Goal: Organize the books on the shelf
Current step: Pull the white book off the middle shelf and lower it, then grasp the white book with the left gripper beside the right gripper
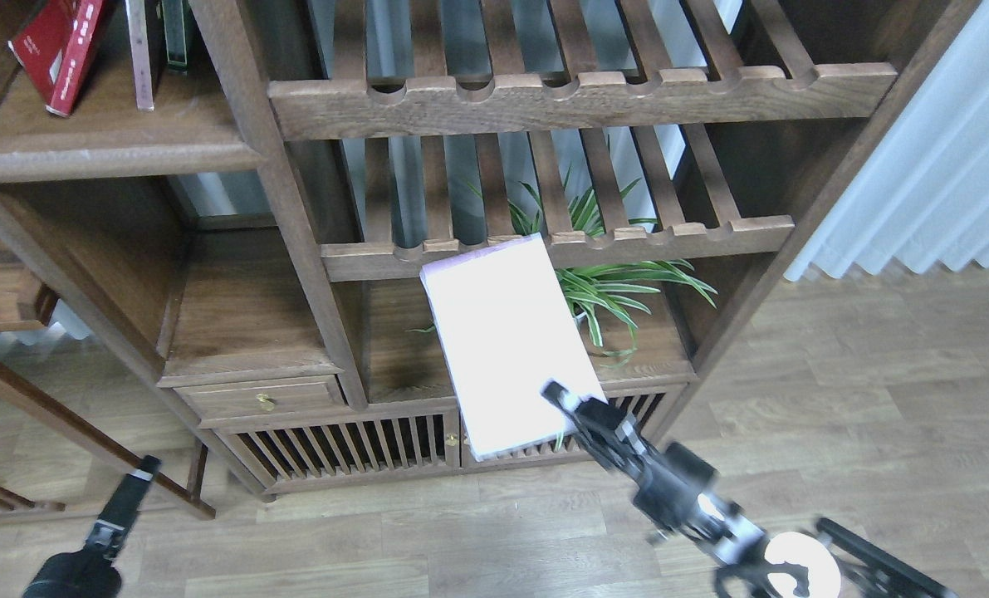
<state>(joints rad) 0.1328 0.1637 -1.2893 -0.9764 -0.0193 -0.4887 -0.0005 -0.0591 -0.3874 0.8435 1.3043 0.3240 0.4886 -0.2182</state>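
My right gripper (pixel 562 409) is shut on the pale lavender-cream book (pixel 506 340), holding it by its lower right edge in the air in front of the slatted racks, cover facing up. The bright red book (pixel 64 46) leans tilted on the shelf (pixel 104 149) at the top left. Beside it stands a pale greyish book (pixel 142 54), seen edge-on, then a thin dark green-spined book (pixel 177 33). My left gripper (pixel 141 473) hangs low at the bottom left, far from the books; its fingers are too dark to tell apart.
Two slatted racks with scalloped rails (pixel 577 95) fill the middle. A green spider plant (pixel 619 282) sits behind the held book. A board with a brass-knobbed drawer (pixel 253 394) is at lower left. White curtain (pixel 942 166) at right, wooden floor below.
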